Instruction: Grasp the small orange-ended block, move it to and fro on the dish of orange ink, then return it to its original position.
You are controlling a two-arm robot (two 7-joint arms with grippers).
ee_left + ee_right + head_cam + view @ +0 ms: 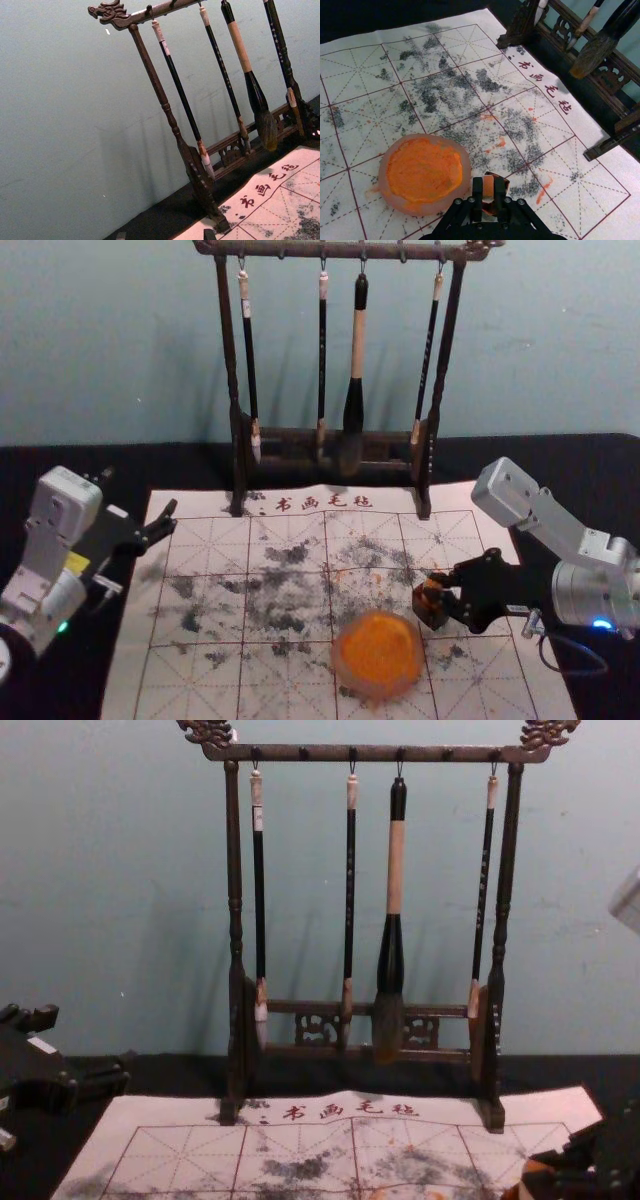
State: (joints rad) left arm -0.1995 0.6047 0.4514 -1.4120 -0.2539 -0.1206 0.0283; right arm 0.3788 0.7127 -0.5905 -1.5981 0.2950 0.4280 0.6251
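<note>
"Checking the block (488, 186) first: where do you have it?"

"Near the bottom centre of the right wrist view, and right of centre in the lower half of the head view. It's clamped between the two fingers of the right gripper (446, 594), orange face showing. I can't tell whether it is off the mat (500, 680)."

"And the dish (378, 654)?"

"Just beside it, lower middle of the head view, with orange ink (425, 167) spread inside."

"So which step is in hand?"

"The hold on the block, I'd say. It could be on its way to the ink or on its way home; these views don't settle it."

"If it's on its way out?"

"Then raise it enough to clear the dish's rim, bring it over the ink, set the orange end down lightly and rub to and fro. Too much push might slide the dish. If the rubbing is done, lower it onto its own spot and let go."

"Anything farther out?"

"Brushes (357, 340) hang from the rack (448, 350) along the top. The left gripper (168, 520) is parked at the left of the head view, fingers apart."
</note>
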